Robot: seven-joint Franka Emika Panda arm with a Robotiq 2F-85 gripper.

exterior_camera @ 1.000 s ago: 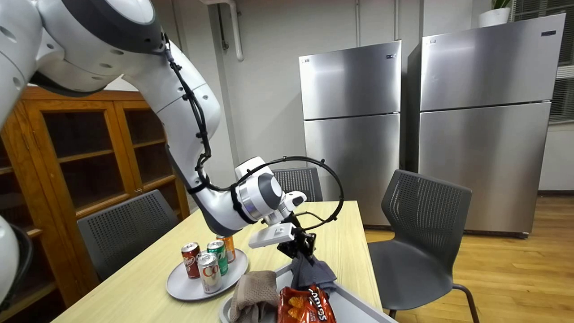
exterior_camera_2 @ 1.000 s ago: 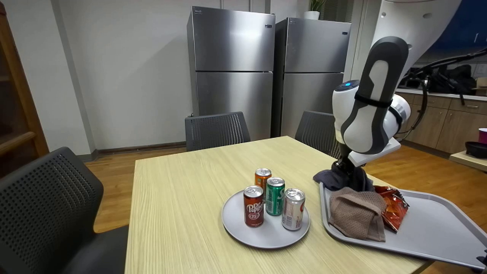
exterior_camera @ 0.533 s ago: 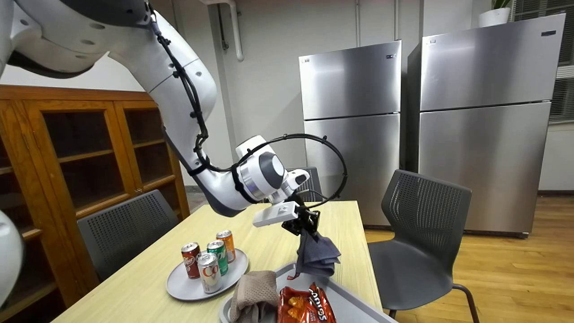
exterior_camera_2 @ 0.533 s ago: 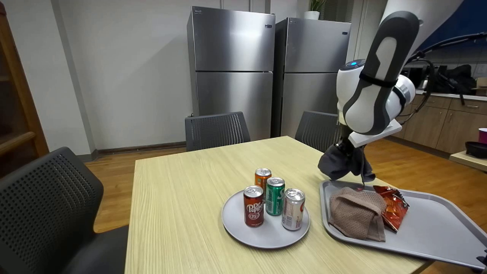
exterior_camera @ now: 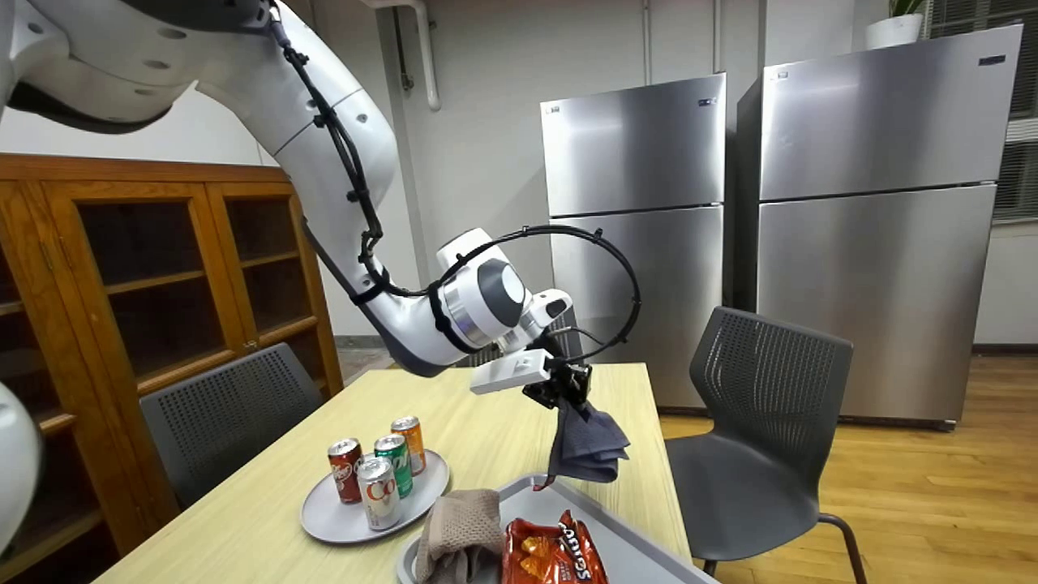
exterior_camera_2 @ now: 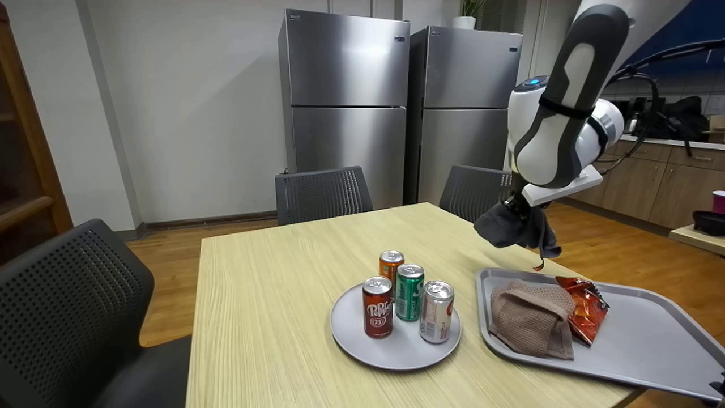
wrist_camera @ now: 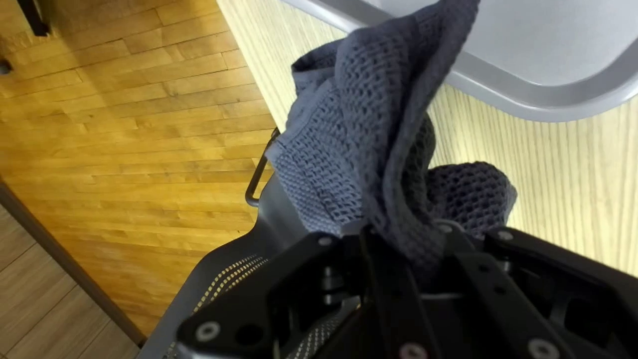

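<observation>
Beyond the pale table (exterior_camera_2: 283, 294), two fridges (exterior_camera_2: 349, 122)

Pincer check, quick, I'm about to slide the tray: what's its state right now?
Pincer: closed, holding the dark blue-gray cloth.

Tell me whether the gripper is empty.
No; in the wrist view the gripper is closed on the dark gray cloth, which bunches between its fingers.

There's the cloth (exterior_camera: 588, 446), hanging under the claw (wrist_camera: 402, 234), tip perhaps just clear of the tray (exterior_camera_2: 640, 334)! Lower, on that tray, second cloth (exterior_camera_2: 532, 323), snack bag (exterior_camera_2: 588, 311); left of the claw in both exterior views, four cans (exterior_camera_2: 409, 294) on a plate (exterior_camera_2: 391, 352).
</observation>
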